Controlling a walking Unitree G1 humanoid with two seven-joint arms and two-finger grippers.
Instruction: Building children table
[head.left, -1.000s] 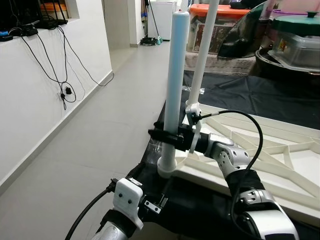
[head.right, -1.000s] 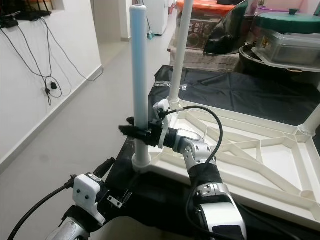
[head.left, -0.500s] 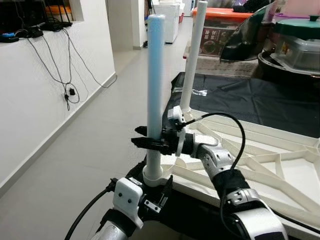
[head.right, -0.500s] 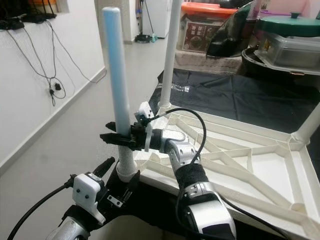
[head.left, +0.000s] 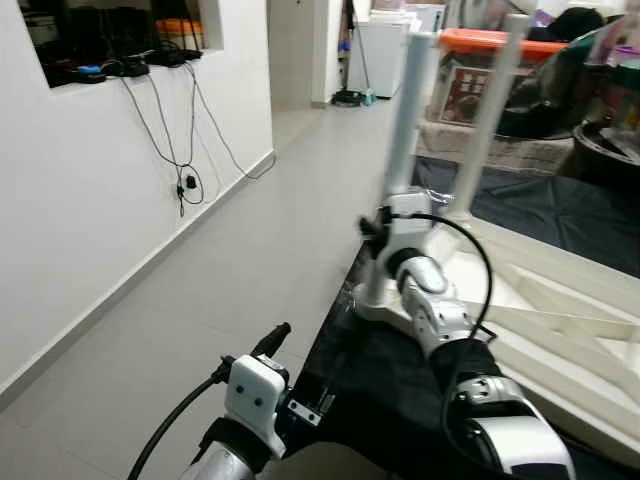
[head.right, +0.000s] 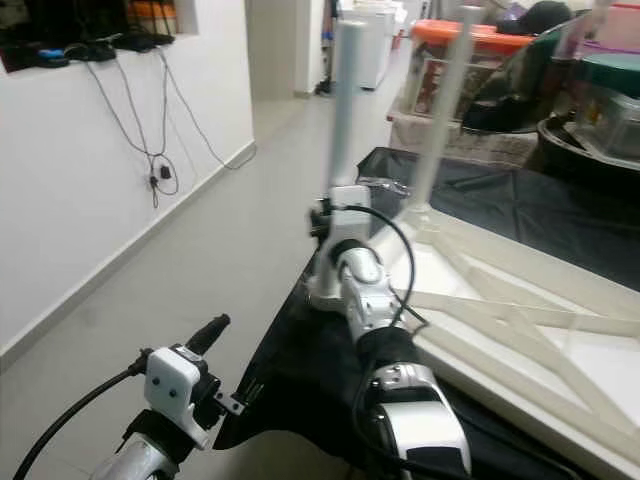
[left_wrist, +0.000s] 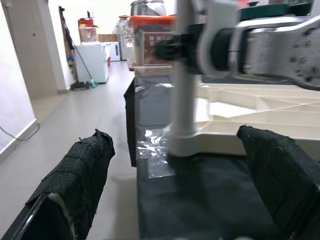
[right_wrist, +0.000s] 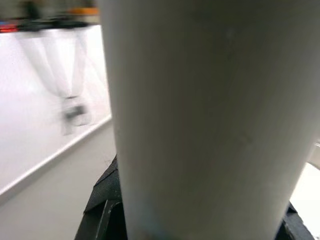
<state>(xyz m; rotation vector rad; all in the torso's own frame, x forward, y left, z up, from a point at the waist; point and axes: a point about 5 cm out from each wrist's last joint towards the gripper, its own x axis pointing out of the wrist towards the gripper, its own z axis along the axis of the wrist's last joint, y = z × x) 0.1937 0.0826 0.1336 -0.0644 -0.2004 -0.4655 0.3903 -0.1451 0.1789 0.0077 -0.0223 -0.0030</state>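
Observation:
An upturned white children's table (head.left: 560, 330) lies on a black cloth (head.left: 390, 400). At its near left corner a pale leg (head.left: 410, 150) stands upright in its socket. My right gripper (head.left: 378, 232) is shut on that leg just above the base; in the right wrist view the leg (right_wrist: 210, 125) sits between the black fingers (right_wrist: 105, 212). A second white leg (head.left: 495, 110) stands farther back. My left gripper (left_wrist: 175, 195) is open, low and in front of the leg's base (left_wrist: 182, 142), touching nothing.
A white wall (head.left: 90, 200) with dangling cables (head.left: 185, 185) runs along the left above the grey floor (head.left: 220, 270). Storage boxes with an orange lid (head.left: 480, 40) and a dark pot stand behind the table. The head views are blurred.
The whole picture has swung and blurred, so the camera moved. My right gripper stays shut on the upright leg, and the left gripper stays open down low.

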